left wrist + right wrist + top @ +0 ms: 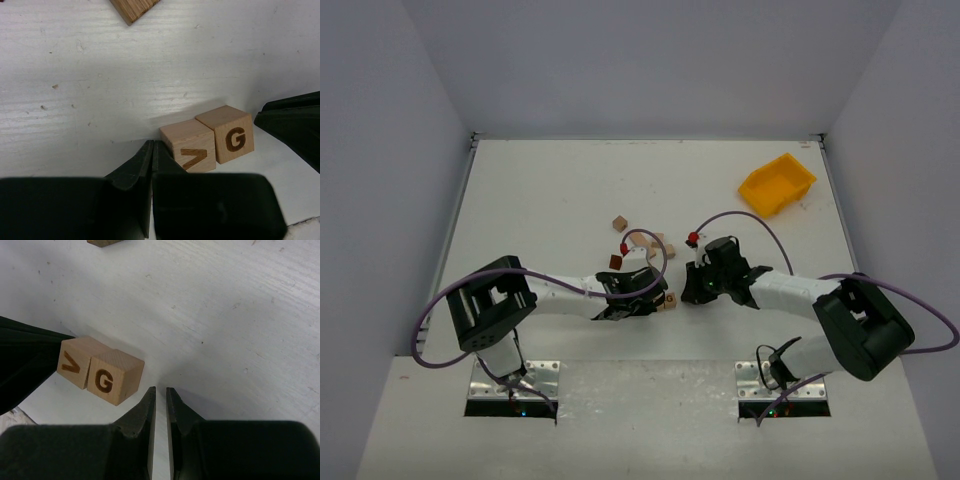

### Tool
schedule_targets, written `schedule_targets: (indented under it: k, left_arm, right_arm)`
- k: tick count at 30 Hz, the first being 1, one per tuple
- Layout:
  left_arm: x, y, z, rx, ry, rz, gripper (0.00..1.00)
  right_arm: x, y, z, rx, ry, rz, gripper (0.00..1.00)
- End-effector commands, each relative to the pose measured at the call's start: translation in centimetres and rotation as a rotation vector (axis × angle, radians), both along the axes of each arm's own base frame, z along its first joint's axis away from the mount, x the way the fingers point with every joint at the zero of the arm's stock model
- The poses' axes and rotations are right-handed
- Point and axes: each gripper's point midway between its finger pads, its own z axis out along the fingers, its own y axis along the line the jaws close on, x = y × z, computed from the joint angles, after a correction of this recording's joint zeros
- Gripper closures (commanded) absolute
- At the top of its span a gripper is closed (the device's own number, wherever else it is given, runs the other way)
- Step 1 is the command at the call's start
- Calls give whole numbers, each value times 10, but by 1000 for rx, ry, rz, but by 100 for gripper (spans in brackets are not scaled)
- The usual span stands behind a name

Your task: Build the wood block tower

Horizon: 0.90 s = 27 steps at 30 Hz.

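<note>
Two pale lettered cubes stand side by side on the table [550,190], between my grippers. One is marked G [227,132] [114,377]; the other carries a V-like mark [190,147] [75,362]. They show together in the top view [667,300]. My left gripper [152,146] [638,302] is shut and empty, its tips low on the table against the V cube's left side. My right gripper [161,391] [692,290] is shut to a thin slit and empty, just right of the G cube. A dark reddish-brown block [616,262] and tan blocks [620,222] [662,243] lie further back.
A yellow plastic bin [777,184] sits at the back right. A tan block corner [132,7] shows at the top of the left wrist view, a darker one [105,242] at the top of the right wrist view. Purple cables loop over both arms.
</note>
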Motion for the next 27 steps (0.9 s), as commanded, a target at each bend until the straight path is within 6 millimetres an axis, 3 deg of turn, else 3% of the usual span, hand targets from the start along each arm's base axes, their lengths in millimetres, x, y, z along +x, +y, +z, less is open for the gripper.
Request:
schedule_targets:
  k: [1, 27]
  left_arm:
    - [4, -5, 1, -19, 2, 5, 100]
    - [5, -6, 6, -38, -10, 17, 100]
  right_arm:
    - [10, 18, 18, 70, -55, 40, 87]
    - [5, 25, 16, 97, -33, 80, 86]
